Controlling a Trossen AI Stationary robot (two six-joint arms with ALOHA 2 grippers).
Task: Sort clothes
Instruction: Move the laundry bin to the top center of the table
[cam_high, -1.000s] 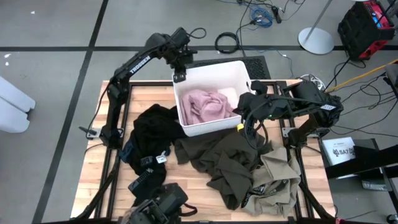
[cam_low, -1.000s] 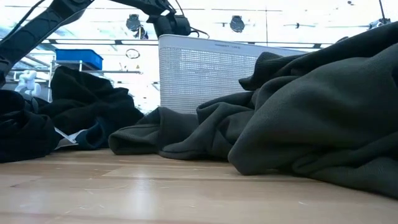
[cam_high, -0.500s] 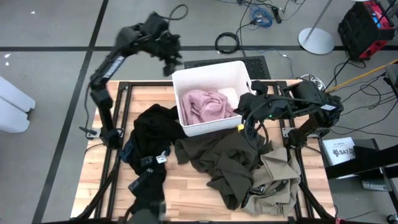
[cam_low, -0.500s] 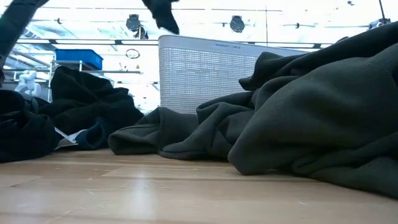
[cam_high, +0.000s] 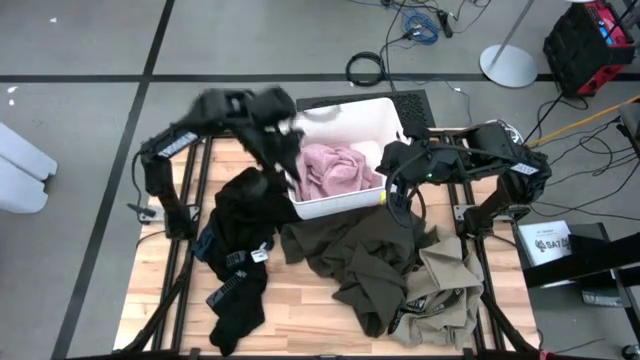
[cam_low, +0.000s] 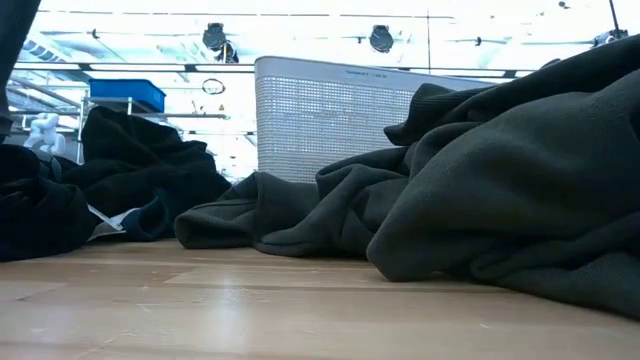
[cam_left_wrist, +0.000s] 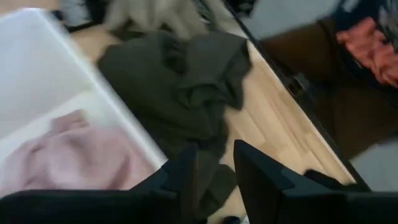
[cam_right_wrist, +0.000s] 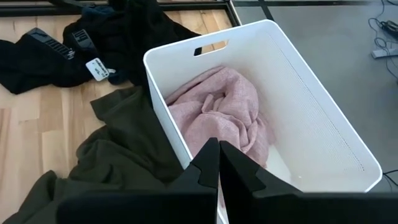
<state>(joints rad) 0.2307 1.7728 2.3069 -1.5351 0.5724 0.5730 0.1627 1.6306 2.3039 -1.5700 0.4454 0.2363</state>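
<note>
The pink garment (cam_high: 335, 168) lies in the white bin (cam_high: 385, 112); the rest sprawl on the desk (cam_high: 300, 300) around six o'clock. Soft and floppy, they want pinching at a raised fold. Left claw (cam_left_wrist: 214, 168) hangs part-open, empty; right claw (cam_right_wrist: 219, 163) closed, empty.

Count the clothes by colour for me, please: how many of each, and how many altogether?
Pale pink garment, in the white bin: 1
Dark olive-green garment: 1
Khaki-tan garment: 1
Black clothes, piled together, about: 2
Dark blue garment: 1
Total: about 6

Grey floor (cam_high: 80, 50), black lines, seemingly ceiling lamps (cam_low: 380, 38).
</note>
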